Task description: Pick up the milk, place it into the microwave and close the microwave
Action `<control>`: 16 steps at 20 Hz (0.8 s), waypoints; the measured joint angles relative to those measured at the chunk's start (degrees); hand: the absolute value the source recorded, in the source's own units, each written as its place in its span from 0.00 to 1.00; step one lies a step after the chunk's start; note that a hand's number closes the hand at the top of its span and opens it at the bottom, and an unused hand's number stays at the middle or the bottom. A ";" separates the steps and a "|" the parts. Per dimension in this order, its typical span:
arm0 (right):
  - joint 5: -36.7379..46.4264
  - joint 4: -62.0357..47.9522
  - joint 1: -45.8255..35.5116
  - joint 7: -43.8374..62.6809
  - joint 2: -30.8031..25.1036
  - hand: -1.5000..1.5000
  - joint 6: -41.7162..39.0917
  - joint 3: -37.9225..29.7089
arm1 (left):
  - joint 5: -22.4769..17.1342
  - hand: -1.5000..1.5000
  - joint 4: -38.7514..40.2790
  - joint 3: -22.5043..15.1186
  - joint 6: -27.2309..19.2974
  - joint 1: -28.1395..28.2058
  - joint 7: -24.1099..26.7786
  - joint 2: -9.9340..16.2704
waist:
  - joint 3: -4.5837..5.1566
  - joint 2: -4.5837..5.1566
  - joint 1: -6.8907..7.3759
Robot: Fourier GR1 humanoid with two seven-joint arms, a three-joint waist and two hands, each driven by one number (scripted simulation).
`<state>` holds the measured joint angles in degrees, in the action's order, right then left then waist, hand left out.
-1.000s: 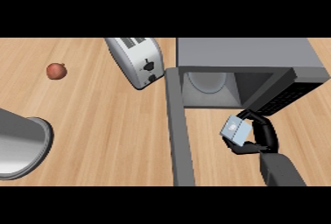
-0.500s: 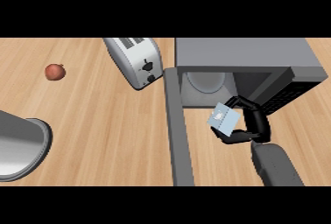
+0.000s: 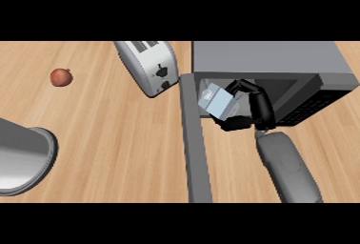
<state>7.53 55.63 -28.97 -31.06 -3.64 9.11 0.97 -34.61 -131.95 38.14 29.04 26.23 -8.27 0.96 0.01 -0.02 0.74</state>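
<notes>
Milk carton held at the mouth of the open microwave

Milk [image 3: 218, 101], a small blue-white carton, sits tilted in the right hand [image 3: 247, 108], at about 2 o'clock from the middle of the view. The black fingers and thumb are curled round the carton from its right and lower sides, so the hand is closed on it and part of the carton is hidden. The carton is at the front opening of the microwave [image 3: 271, 57], over the dark cavity; whether it rests on the cavity floor I cannot tell. The grey forearm [image 3: 287, 167] comes up from 5 o'clock to the hand. The microwave door [image 3: 195, 157] is swung open and runs as a long grey strip from the left side of the opening down toward 6 o'clock. A toaster [image 3: 150, 66] lies just beside the microwave at 12 o'clock, leaning. A small red fruit [image 3: 62, 77] is on the wooden counter [image 3: 119, 143] at 10 o'clock, well apart from the rest. A grey metal pot [image 3: 21, 157] shows at 8 o'clock, cut by the edge. The left hand does not show.
</notes>
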 measured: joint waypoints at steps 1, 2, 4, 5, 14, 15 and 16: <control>0.86 -2.08 -1.83 0.18 -0.36 1.00 0.75 -0.29 | 0.05 0.00 -0.05 -0.02 0.23 0.13 0.12 -0.19 | -0.01 0.06 0.17; 1.97 -3.71 -3.75 1.00 -0.43 1.00 1.71 -0.21 | -0.25 0.00 0.39 0.32 0.48 -0.06 0.27 0.07 | -0.02 0.12 0.25; 3.73 -7.22 -6.91 1.47 -0.45 1.00 3.20 -0.21 | -0.69 0.00 1.96 1.32 1.36 -0.52 0.85 0.80 | -0.05 0.19 0.34; 4.32 -9.47 -8.74 1.75 -0.40 1.00 4.08 -0.57 | -0.84 0.00 2.03 1.40 1.15 -1.03 0.66 1.08 | -0.14 0.31 0.39; 8.61 -29.48 -22.19 -0.87 -1.93 1.00 12.66 -4.59 | -0.22 0.00 2.77 0.73 1.79 -3.18 0.03 1.82 | -0.18 1.03 2.02; 8.72 -31.01 -23.30 -1.23 -2.23 1.00 13.64 -5.19 | -0.13 0.00 3.10 0.51 1.90 -3.52 0.09 1.82 | -0.20 1.25 2.37; 8.84 -32.62 -24.43 -1.38 -2.66 1.00 13.95 -5.63 | -0.20 0.00 3.01 0.20 1.45 -4.16 -0.35 2.06 | -0.24 1.46 2.60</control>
<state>16.37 23.01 -53.40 -32.44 -6.30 23.05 -4.66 -34.80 -128.94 38.35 30.49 22.07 -8.61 3.02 -0.22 1.44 3.35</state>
